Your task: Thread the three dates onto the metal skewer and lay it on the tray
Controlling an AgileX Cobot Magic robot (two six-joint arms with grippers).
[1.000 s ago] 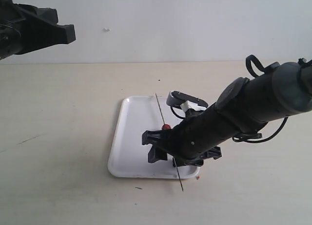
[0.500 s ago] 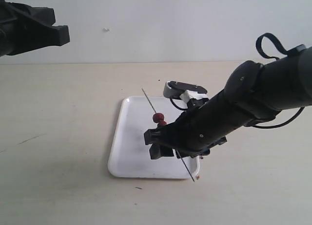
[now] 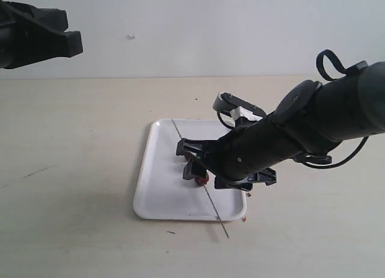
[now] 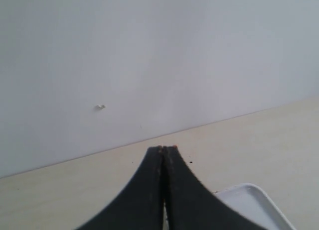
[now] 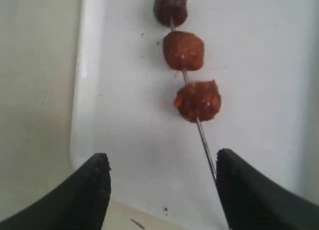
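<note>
**Threaded dates on the tray, right fingers spread wide**

We see the thin, straight grey metal skewer (image 3: 212, 203) lying slantwise across the flat white tray (image 3: 159, 182). Its near tip juts past the low, rounded rim over the pale table (image 3: 72, 188). Three wrinkled, roundish red-brown dates (image 5: 183, 51) sit threaded on it in a row, the end one ragged and torn. The right gripper (image 3: 185, 160) hangs low over them, its black fingers (image 5: 94, 190) spread wide and holding nothing; the rod runs close by one finger. The left gripper (image 4: 163, 150), matte black and curved, is pressed closed and empty, raised well apart from the tray.
</note>
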